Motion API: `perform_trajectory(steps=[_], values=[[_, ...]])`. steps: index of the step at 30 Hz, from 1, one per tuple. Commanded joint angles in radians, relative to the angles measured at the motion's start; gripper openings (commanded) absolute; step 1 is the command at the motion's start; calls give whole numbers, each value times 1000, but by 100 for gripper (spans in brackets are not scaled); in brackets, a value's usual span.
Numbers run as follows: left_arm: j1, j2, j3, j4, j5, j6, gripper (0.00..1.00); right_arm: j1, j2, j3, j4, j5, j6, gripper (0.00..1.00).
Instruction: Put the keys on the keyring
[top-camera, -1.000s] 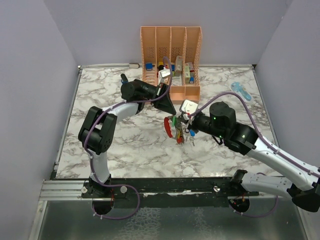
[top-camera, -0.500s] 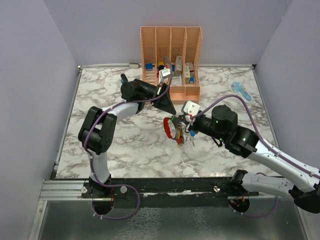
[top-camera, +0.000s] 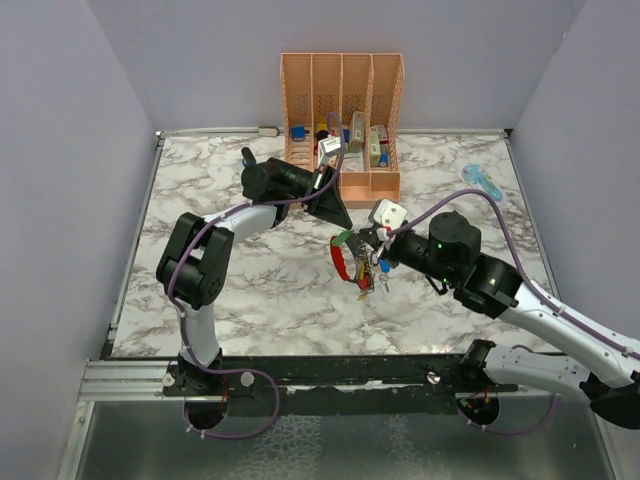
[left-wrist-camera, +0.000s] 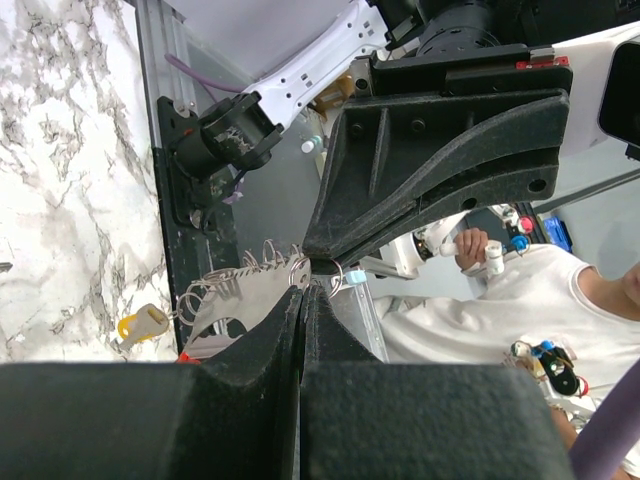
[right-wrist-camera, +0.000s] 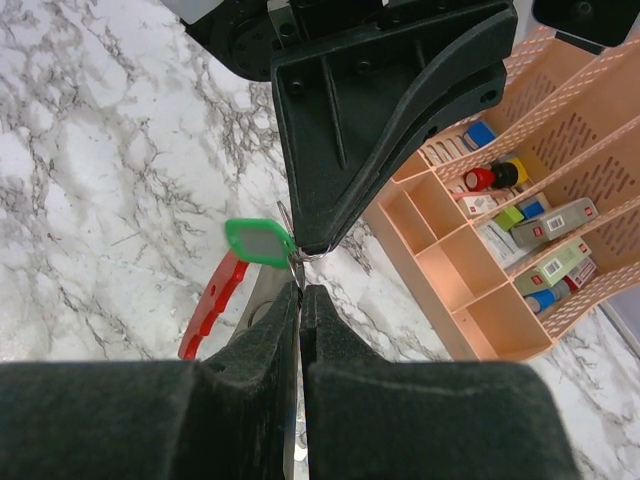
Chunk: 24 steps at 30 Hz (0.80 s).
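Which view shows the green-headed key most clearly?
The right wrist view: the green-headed key is large and unobstructed, close to the shut right gripper. The top external view shows only a small green speck; the left wrist view does not show it.

Robotics lab test cell: marble-patterned table (top-camera: 250, 290) boxed in by plain lilac walls (top-camera: 60, 200), robot arms (top-camera: 540, 305) bolted to a metal rail (top-camera: 120, 378).

Green key (right-wrist-camera: 258, 243), red keyring (right-wrist-camera: 212, 305) at closed right jaws.
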Motion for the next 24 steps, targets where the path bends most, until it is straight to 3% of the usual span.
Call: perform_trajectory(steps=[1,13,16,24], values=[[7,-7,2,128,123,-1,0,7,-37,-2,144,42,42,1],[6,-15,-9,166,125,-24,0,7,-48,-10,202,57,101,1],[7,-1,-3,240,125,-79,0,7,-39,5,187,66,118,1],[3,25,44,250,125,-84,0,7,12,81,120,94,217,1]])
